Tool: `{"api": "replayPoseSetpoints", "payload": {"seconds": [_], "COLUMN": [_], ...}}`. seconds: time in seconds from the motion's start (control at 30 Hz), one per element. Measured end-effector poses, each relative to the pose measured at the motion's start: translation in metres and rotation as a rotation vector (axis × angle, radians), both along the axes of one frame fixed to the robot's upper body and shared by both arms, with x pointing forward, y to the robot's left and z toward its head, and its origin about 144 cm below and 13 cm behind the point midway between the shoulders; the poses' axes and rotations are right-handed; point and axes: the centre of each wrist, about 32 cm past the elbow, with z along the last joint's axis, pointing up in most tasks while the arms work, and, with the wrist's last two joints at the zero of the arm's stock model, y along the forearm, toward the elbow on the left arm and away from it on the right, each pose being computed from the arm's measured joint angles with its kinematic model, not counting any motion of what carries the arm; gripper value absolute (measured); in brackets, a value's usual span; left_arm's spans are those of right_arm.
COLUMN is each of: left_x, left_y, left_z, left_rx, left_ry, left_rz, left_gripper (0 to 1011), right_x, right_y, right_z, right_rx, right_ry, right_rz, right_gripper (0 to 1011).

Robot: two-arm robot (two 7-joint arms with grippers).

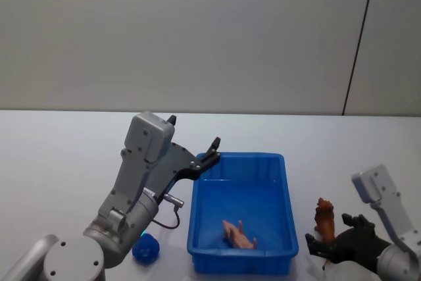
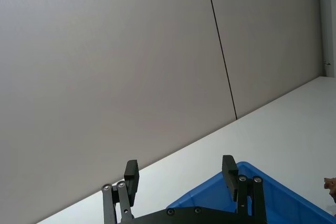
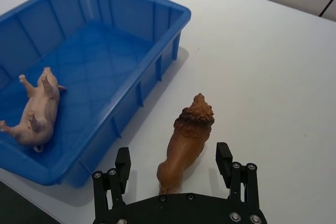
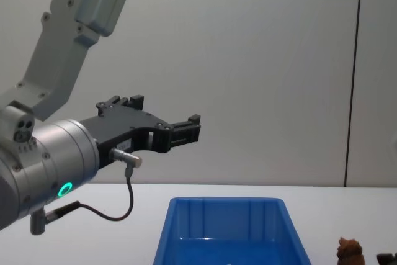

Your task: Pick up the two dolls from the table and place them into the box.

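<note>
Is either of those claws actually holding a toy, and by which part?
Nothing is held. The right end effector is open, straddling the rear of the brown doll on the table without gripping it. The left end effector hangs open and empty.

Pig doll point(image 1: 238, 235) in box point(image 1: 250, 156) (lion doll point(image 1: 323, 218) beside, right)

Your left tool point(image 1: 196, 135) hangs over the far left corner of the bright blue rectangular plastic bin point(image 1: 287, 195), where a pale pink animal figurine point(image 1: 238, 235) lies toward the near end. Your right tool point(image 1: 330, 231) is just beside the reddish-brown shaggy-headed figurine point(image 1: 323, 215), upright on the white worktop point(image 1: 66, 156).
</note>
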Motion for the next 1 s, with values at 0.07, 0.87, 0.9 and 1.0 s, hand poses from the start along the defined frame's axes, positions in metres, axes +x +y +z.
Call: {"api": "replayPoseSetpoints", "payload": {"seconds": [0.07, 0.87, 0.9, 1.0], "left_x": [0.000, 0.000, 0.000, 0.000], "left_y": [0.000, 0.000, 0.000, 0.000], "left_z": [0.000, 0.000, 0.000, 0.000], "left_rx": [0.000, 0.000, 0.000, 0.000], "left_ry": [0.000, 0.000, 0.000, 0.000], "left_rz": [0.000, 0.000, 0.000, 0.000], "left_gripper": [1001, 1001, 1001, 1001], "right_x": [0.001, 0.014, 0.014, 0.015], "right_y": [0.001, 0.007, 0.007, 0.006], "right_z": [-0.002, -0.013, -0.013, -0.011], "right_rx": [-0.003, -0.011, -0.009, -0.001], "right_ry": [0.007, 0.053, 0.052, 0.039], "right_rz": [-0.002, -0.056, -0.058, -0.067], "right_gripper": [1001, 445, 378, 324]}}
